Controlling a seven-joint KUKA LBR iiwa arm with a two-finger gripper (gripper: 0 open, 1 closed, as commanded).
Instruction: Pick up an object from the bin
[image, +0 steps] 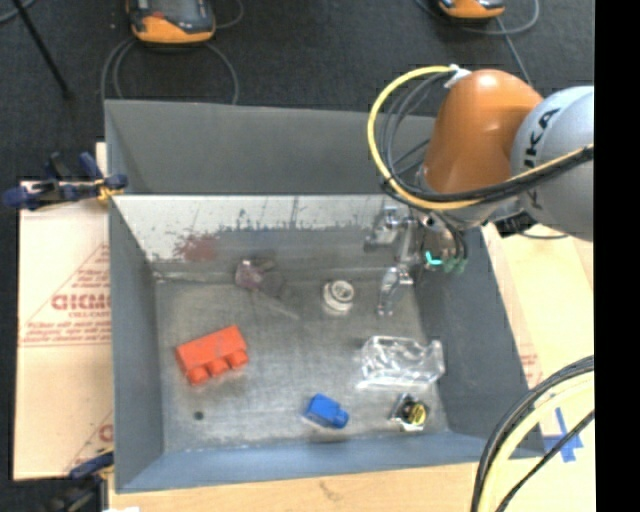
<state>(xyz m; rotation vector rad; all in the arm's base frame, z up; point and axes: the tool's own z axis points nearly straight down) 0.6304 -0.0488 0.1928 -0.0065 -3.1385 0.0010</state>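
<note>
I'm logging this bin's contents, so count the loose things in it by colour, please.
Orange-red plastic brick: 1
Blue small plastic block: 1
White round cap: 1
Clear crumpled plastic bag: 1
Black-and-yellow small piece: 1
Grey-mauve small lump: 1
Total: 6

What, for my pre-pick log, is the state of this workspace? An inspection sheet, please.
Surface: grey bin, floor scuffed, reddish stains on its far wall.
Job's things: orange block at left; blue piece near the front; clear plastic wrapper at right; black and yellow piece in front of it; white ring and grey-purple piece near the far wall.
Clutter: nothing seen.
Grippers: pincer low at far right, just right of the white ring.
Cables: yellow cable loops round the orange wrist cover.
Surroundings: orange and black devices on the dark floor beyond the bin.
</note>
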